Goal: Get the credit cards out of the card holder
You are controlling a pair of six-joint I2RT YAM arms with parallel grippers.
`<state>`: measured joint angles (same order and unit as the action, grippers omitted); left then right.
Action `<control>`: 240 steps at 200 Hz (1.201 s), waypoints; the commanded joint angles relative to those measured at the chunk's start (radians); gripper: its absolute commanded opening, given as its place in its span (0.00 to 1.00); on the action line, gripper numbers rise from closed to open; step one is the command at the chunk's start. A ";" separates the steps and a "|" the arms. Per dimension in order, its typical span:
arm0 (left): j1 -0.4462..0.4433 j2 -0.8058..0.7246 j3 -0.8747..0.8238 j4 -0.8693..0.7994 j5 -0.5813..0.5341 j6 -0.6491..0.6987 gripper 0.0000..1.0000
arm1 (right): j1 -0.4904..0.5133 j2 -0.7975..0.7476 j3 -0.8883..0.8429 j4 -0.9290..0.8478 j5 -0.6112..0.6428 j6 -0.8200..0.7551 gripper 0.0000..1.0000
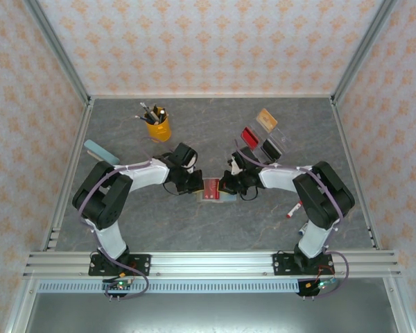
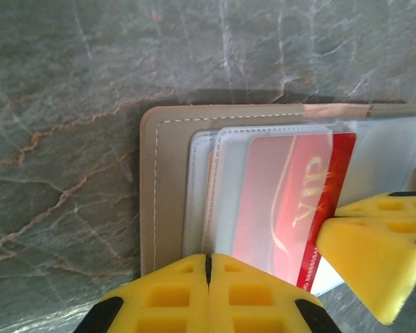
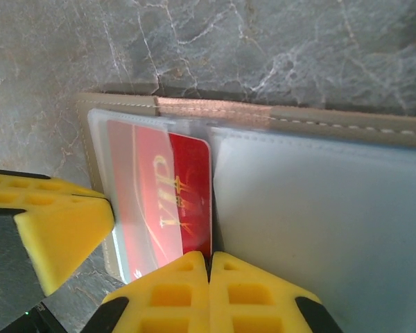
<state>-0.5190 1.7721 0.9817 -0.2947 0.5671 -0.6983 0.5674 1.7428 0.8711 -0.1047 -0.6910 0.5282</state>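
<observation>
The card holder (image 2: 163,187) lies open on the counter (image 2: 62,104) between the arms, with one red card (image 2: 291,201) lettered "VIP" in gold in its clear sleeves; the fine print along its edge is too small to read. The left end effector (image 2: 208,258) and right end effector (image 3: 209,255) are both closed, the left at the holder's left edge and the right at the red card's inner edge, though I cannot tell whether the right pinches the card. The top view adds three more, a tan-orange card (image 1: 267,119), a second red card (image 1: 249,135) and a black card (image 1: 270,148), well apart from the holder.
</observation>
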 commanded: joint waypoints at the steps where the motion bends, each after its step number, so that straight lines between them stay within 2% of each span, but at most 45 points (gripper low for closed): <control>1: -0.003 0.036 0.000 -0.031 -0.045 0.017 0.03 | -0.010 0.006 0.011 -0.055 0.059 -0.033 0.00; 92: -0.003 0.051 0.010 -0.059 -0.059 0.035 0.02 | -0.024 0.004 0.014 -0.064 0.073 -0.052 0.00; 121: -0.003 0.024 0.022 -0.016 0.008 0.039 0.03 | -0.025 0.011 0.009 -0.061 0.056 -0.051 0.00; 155: -0.003 -0.024 0.046 0.015 0.056 0.046 0.04 | -0.026 0.016 0.000 -0.044 0.043 -0.040 0.12; 182: -0.003 -0.005 0.057 0.022 0.064 0.034 0.04 | -0.026 0.024 -0.009 -0.025 0.032 -0.030 0.24; 240: -0.003 0.045 0.060 0.014 0.044 0.020 0.03 | -0.027 0.036 -0.011 0.006 -0.004 -0.025 0.27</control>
<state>-0.5190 1.7897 1.0206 -0.2775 0.6212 -0.6807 0.5468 1.7470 0.8753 -0.1009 -0.7036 0.5003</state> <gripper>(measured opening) 0.056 0.269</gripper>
